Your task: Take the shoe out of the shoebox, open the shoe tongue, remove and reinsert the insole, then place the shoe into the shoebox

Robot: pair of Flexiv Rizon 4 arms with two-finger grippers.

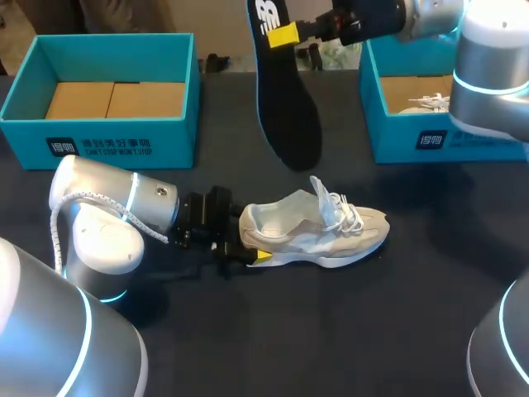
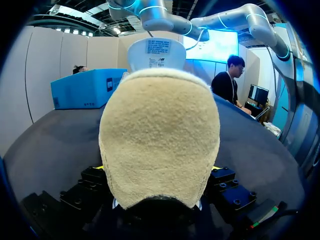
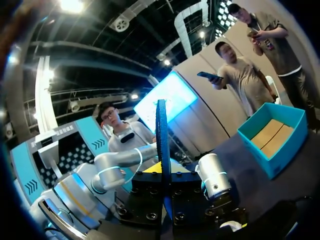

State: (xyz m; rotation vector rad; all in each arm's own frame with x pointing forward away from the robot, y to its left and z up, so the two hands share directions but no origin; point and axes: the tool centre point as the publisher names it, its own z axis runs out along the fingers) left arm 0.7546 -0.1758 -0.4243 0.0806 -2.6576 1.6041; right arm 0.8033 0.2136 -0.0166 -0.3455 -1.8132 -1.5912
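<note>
A beige shoe (image 1: 318, 227) with white laces lies on its sole mid-table, toe pointing right. My left gripper (image 1: 245, 250) is at its heel, one yellow tip showing by the sole. In the left wrist view the heel (image 2: 160, 140) fills the gap between the gripper's (image 2: 159, 172) wide-set fingers, which touch it on both sides. My right gripper (image 1: 285, 35) is shut on a black insole (image 1: 285, 99), held in the air above and behind the shoe, hanging down. In the right wrist view the insole (image 3: 161, 135) stands edge-on between the gripper's (image 3: 164, 176) fingers.
A teal shoebox (image 1: 99, 124) with a cardboard floor stands open at the back left, also seen as the box (image 3: 272, 135) in the right wrist view. Another teal box (image 1: 413, 136) at the back right holds something white with laces (image 1: 430, 103). Dark tabletop lies in front of the shoe.
</note>
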